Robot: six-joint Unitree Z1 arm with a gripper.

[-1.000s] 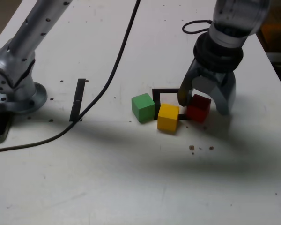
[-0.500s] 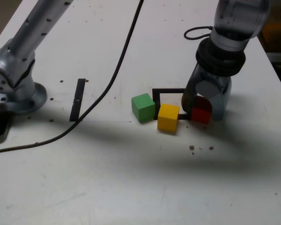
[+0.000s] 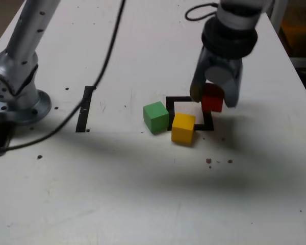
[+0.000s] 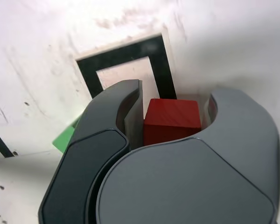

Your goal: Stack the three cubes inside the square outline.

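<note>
The yellow cube (image 3: 183, 127) sits nearest the camera in the exterior view, overlapping the square outline (image 3: 179, 99) at its 7 o'clock corner, with the green cube (image 3: 156, 117) just beside it at 9 o'clock. Both rest where they were a second ago. Behind them, the gripper (image 3: 214, 97) has clamped its jaws on the red cube (image 3: 212, 98) and lifted it clear of the table (image 3: 143, 194); it now hangs over the outline's 3 o'clock edge. The first block looks ready for placing inside the frame.
</note>
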